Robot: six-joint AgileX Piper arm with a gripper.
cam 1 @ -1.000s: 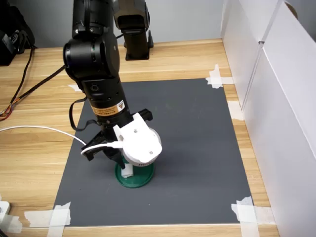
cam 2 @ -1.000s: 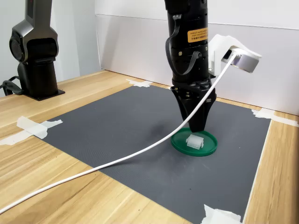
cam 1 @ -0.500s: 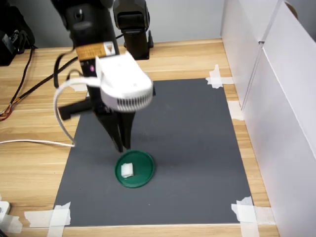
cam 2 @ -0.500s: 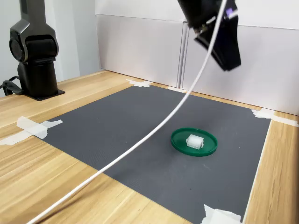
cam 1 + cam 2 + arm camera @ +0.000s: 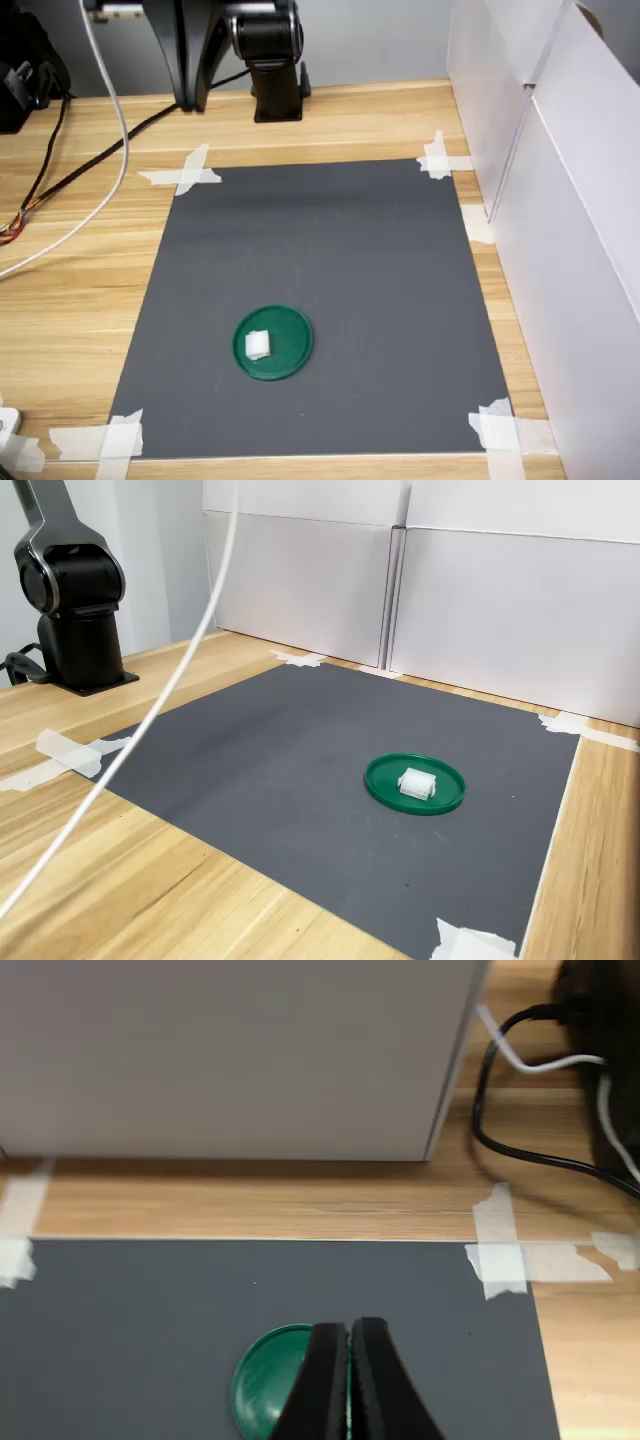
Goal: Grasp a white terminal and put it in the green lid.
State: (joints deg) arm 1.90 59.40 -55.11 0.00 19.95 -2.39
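Note:
The white terminal (image 5: pixel 258 344) (image 5: pixel 417 783) lies inside the green lid (image 5: pixel 292 352) (image 5: pixel 386 779), left of the lid's middle in the first exterior view. The lid rests on the dark grey mat (image 5: pixel 340 250) near the mat's front edge in that view. In the wrist view my gripper (image 5: pixel 348 1327) is shut with nothing between its fingers, high above the lid (image 5: pixel 262 1390). Its fingers hide the terminal there. Only a dark part of my arm (image 5: pixel 188 50) shows at the top of the first exterior view.
White panels (image 5: pixel 560 200) (image 5: pixel 480 610) wall one side of the mat. A black robot base (image 5: pixel 274 70) (image 5: pixel 80 610) stands on the wooden table. A white cable (image 5: pixel 105 160) (image 5: pixel 150 720) hangs across. Tape strips (image 5: pixel 185 172) hold the mat's corners. Black cables (image 5: pixel 520 1130) lie on the wood.
My arm has risen away from the lid and drawn back toward the table's far side, with its gripper out of the second exterior view. The terminal stays in the lid.

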